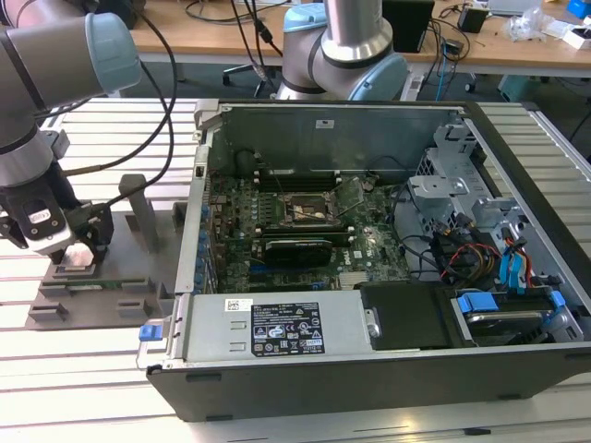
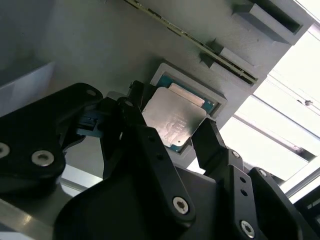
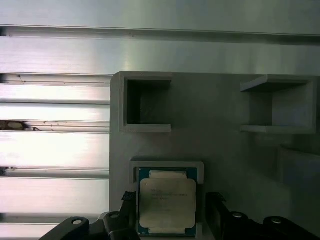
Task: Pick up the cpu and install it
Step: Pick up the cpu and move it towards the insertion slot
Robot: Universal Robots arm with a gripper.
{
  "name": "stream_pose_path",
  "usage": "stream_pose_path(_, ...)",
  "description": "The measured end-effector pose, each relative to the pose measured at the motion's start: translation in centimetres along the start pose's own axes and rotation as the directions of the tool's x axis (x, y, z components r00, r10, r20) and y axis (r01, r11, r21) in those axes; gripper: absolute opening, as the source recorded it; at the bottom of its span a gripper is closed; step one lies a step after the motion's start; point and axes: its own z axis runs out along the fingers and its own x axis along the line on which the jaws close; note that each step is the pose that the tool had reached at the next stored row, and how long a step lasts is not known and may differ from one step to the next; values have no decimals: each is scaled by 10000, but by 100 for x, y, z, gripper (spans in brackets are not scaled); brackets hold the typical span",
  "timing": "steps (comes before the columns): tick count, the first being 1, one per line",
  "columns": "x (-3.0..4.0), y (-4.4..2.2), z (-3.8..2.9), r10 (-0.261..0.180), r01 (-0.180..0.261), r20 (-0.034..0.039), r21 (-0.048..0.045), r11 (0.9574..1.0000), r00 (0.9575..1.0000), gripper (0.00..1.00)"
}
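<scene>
You had the claw (image 3: 171,200) spread open and gripping nothing above the grey plate (image 3: 225,150) on the bench (image 3: 55,100), its two fingers (image 3: 216,212) flanking the cpu (image 3: 167,202), which lay flat in a square pocket directly between them.

A: Spot any cropping on the cpu (image 3: 166,200) in the first wrist view?
B: No, keeps it inside the picture's border. Crops the gripper (image 3: 170,217), though, just past its fingers (image 3: 216,212).
A: And in the second wrist view?
B: Tucks one corner of the cpu behind a dark finger. Can't tell about contact at its edges.
A: Exterior view?
B: At nine o'clock, shows the fingertips below the body of the gripper, and blocks part of the fixture plate (image 1: 102,286) there. Cuts the arm (image 1: 37,74) off at ten o'clock. Can't read the socket (image 1: 309,208) near the middle, too small to tell its inside.
</scene>
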Motion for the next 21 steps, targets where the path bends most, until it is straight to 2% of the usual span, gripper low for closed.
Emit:
stream_pose_path(4,0,0,1,0,0,-1,0,10000,10000,65)
stream_pose_path(5,0,0,1,0,0,-1,1,10000,10000,58)
stream_pose_path(7,0,0,2,1,-1,0,1,10000,10000,55)
stream_pose_path(21,0,0,5,0,0,0,0,10000,10000,55)
